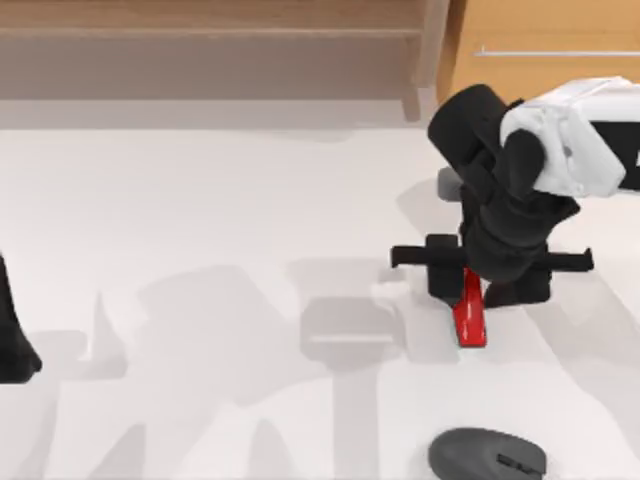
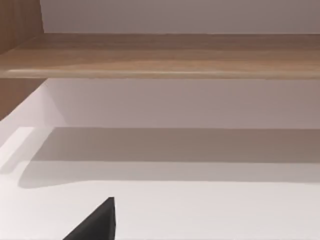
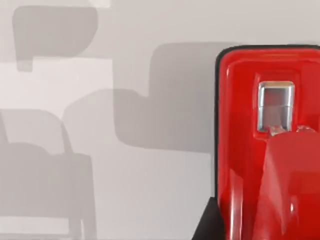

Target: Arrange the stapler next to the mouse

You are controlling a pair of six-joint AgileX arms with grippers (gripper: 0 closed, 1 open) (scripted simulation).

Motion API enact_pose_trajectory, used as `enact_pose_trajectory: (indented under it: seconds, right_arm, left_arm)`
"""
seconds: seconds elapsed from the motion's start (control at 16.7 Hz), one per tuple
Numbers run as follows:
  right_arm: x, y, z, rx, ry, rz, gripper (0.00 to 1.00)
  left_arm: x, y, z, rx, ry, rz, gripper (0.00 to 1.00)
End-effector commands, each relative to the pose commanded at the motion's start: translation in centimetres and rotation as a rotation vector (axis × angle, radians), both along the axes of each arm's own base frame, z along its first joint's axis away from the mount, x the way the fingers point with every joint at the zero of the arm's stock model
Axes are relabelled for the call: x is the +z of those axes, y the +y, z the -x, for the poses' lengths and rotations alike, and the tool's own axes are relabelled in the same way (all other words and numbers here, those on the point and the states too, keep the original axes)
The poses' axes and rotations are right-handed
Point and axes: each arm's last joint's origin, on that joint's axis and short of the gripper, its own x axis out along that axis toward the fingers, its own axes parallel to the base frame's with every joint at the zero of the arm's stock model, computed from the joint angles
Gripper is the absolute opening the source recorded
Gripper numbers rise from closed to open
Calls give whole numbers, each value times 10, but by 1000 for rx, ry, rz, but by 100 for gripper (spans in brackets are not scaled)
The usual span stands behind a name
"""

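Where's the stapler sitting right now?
In the top view the stapler lies on the table's right half, partly under the right gripper, with the mouse apart from it nearer the bottom edge.
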Motion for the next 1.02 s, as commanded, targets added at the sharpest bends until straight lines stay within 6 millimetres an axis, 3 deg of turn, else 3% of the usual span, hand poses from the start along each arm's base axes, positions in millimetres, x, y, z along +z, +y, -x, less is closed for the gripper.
enact_pose_trajectory:
  seconds: [0.66, 1.02]
  right_arm:
    - [0, 0, 0, 0, 0, 0, 98]
    - [0, 0, 0, 0, 0, 0, 100]
  left_arm:
    - [0, 0, 0, 0, 0, 0, 100]
    - [0, 0, 0, 0, 0, 0, 100]
